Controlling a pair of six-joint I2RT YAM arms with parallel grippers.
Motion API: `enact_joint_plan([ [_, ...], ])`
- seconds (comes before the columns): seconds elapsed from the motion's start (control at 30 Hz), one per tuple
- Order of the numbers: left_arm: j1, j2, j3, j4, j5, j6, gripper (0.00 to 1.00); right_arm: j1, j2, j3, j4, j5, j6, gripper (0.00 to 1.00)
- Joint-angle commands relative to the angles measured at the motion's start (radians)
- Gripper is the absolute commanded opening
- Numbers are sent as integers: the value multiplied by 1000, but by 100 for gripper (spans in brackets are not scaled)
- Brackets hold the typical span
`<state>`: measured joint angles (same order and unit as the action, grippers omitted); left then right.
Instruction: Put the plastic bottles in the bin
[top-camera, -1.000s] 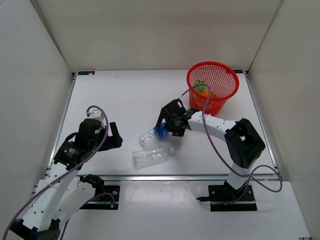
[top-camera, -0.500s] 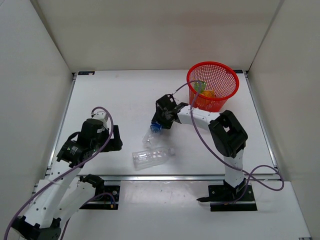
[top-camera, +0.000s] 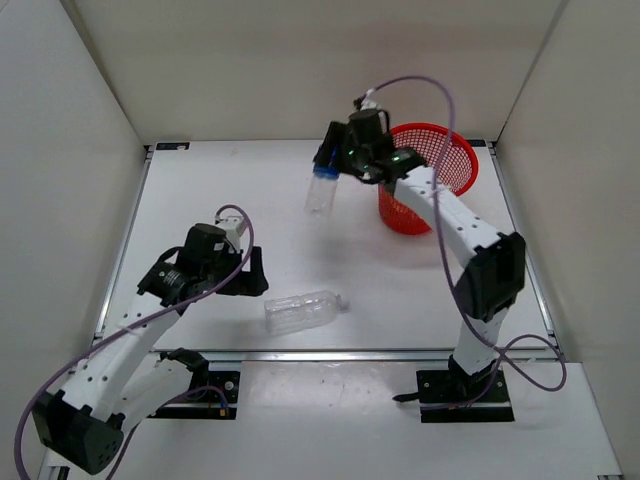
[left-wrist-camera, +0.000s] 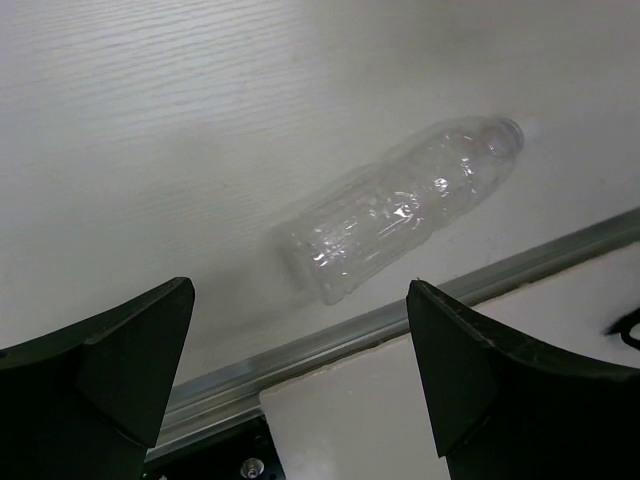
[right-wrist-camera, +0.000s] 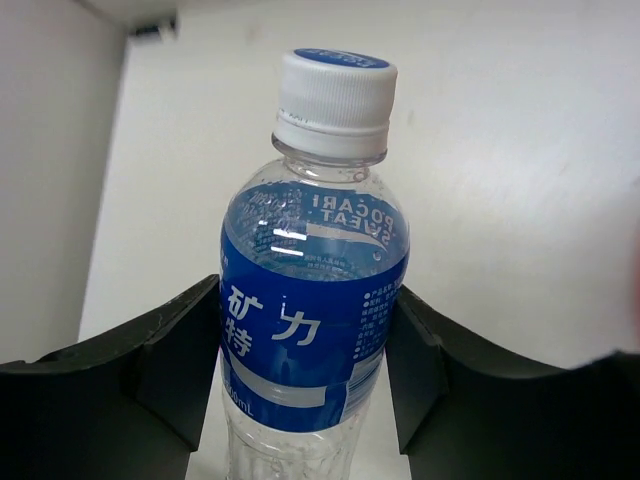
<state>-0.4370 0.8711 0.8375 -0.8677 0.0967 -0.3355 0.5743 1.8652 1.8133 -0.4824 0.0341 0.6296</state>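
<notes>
White tabletop (top-camera: 220, 190) below: my right gripper (top-camera: 333, 163) is clamped on the blue-labelled Pocari Sweat bottle (right-wrist-camera: 310, 300), held aloft just left of the red mesh bin (top-camera: 468, 172). My left gripper (left-wrist-camera: 298, 345), jaws apart, hovers to the left of the plain clear bottle (top-camera: 303, 311) lying near the front edge.

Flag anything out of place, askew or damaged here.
Nothing looks spilled or damaged. One plain clear bottle lies on its side on the table near the front rail, outside the bin. The blue-label bottle is not loose: the right gripper holds it between its jaws, left of the bin.
</notes>
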Motion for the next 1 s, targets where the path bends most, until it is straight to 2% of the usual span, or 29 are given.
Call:
enact_joint_plan([
  [0.0,-34,77,-2,110,98,39,98,-88,-181,93,1,47,-203,27],
  [0.07,-37,115,23,139,139,64,99,-134,-253,64,30,159,-298,25],
  [0.23,-104,256,61,185,188,145,99,-353,-287,17,60,197,-382,27],
  [0.3,-141,308,87,196,207,161,99,-399,-296,-20,102,225,-431,28],
  [0.5,-184,425,135,225,276,230,98,-439,-221,-69,183,345,-573,34],
  [0.63,-232,477,140,219,267,288,99,-406,-169,-112,214,458,-692,39],
  [0.73,-255,522,161,202,252,311,98,-381,-153,-132,214,516,-749,49],
  [0.77,-261,540,161,202,247,306,99,-378,-152,-146,222,532,-760,56],
  [0.83,-266,560,175,217,285,306,98,-369,-155,-166,226,544,-784,79],
  [0.87,-273,568,172,217,293,309,99,-369,-156,-181,225,547,-783,85],
  [0.9,-279,572,176,222,301,317,99,-364,-165,-183,223,538,-774,97],
  [0.97,-302,575,175,208,296,332,99,-361,-193,-181,212,501,-749,100],
])
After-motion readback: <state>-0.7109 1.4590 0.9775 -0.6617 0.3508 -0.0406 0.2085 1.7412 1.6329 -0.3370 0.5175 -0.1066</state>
